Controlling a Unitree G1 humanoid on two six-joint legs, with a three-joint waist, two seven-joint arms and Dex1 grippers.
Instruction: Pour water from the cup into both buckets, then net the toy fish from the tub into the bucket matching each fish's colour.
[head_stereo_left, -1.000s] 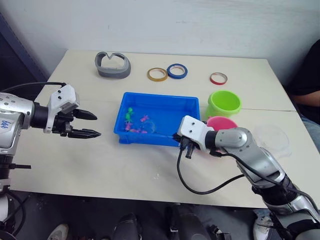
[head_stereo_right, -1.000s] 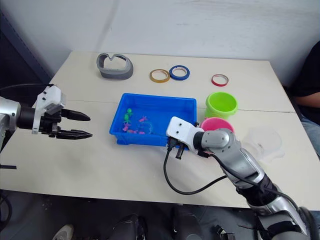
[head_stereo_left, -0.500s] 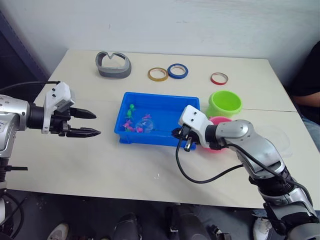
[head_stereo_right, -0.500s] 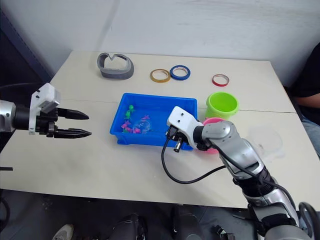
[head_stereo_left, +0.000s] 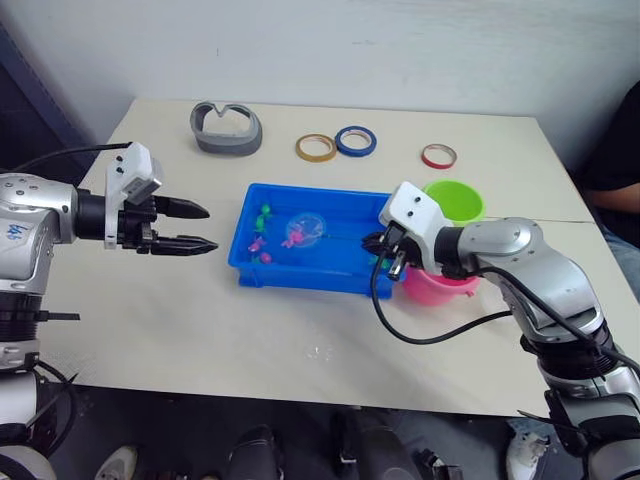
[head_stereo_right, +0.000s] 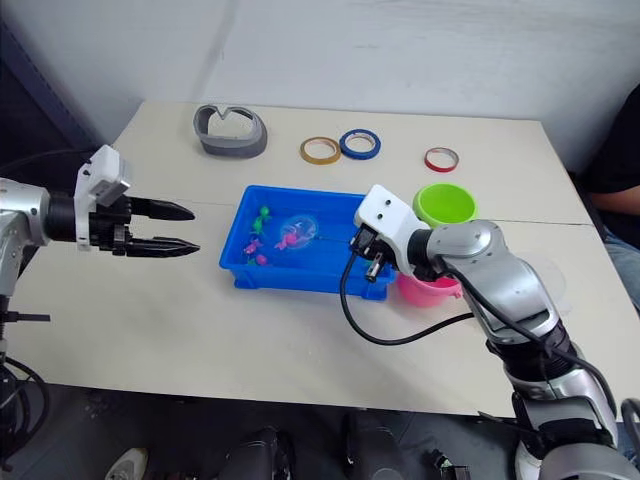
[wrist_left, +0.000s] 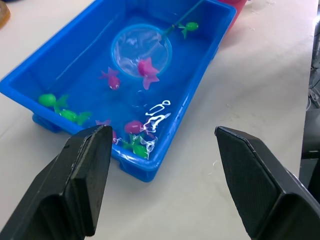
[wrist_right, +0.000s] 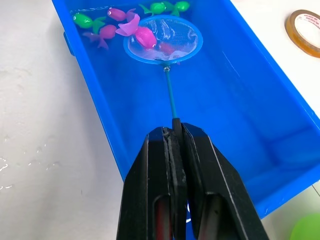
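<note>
The blue tub (head_stereo_left: 300, 277) sits mid-table with water and several green and pink toy fish (wrist_left: 111, 78) in it. My right gripper (wrist_right: 173, 136) is shut on the net's thin handle at the tub's right end. The net's light-blue hoop (wrist_right: 163, 39) is over the middle of the tub, and a pink fish (wrist_right: 145, 36) lies in it. The pink bucket (head_stereo_left: 440, 287) stands just behind my right gripper, the green bucket (head_stereo_left: 455, 200) beyond it. The clear cup (head_stereo_right: 553, 283) is mostly hidden behind my right forearm. My left gripper (head_stereo_left: 211, 228) is open, left of the tub.
A grey curved object (head_stereo_left: 226, 130) lies at the back left. Yellow (head_stereo_left: 315, 148), blue (head_stereo_left: 354, 140) and red (head_stereo_left: 437, 156) tape rings lie along the back. A person (head_stereo_left: 615, 150) sits at the table's right edge. Water drops (head_stereo_left: 318, 351) spot the table in front of the tub.
My right gripper has drawn back to the right and lifted, carrying the net hoop to the tub's middle with a pink fish in it. My left gripper has shifted right, closer to the tub.
</note>
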